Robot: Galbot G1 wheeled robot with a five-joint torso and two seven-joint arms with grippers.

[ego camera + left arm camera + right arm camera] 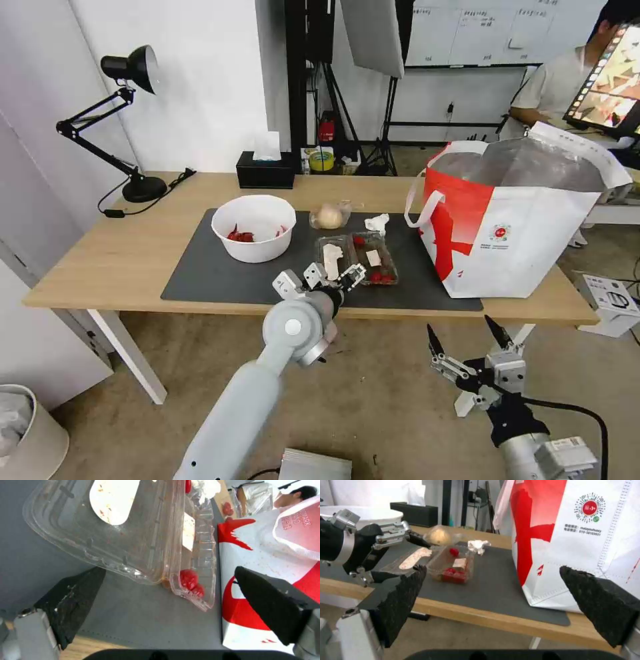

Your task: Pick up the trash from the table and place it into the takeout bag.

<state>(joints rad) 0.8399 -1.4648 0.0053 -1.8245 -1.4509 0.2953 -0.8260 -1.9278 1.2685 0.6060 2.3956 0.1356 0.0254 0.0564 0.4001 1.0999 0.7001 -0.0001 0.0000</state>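
The left pincer (347, 279) hovers open at the near edge of the clear plastic clamshell box (357, 258) on the light-wood worktop's (127, 257) grey mat. The right pincer (467, 337) hangs open below the worktop edge, near the red-and-white takeout bag (520, 220).

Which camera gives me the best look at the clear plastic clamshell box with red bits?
The left wrist view: the clear plastic clamshell box lies close before the open left gripper, its near rim and red bits plain. The head view shows all of it on the dark grey mat, small. The right wrist view shows it side-on, farther off.
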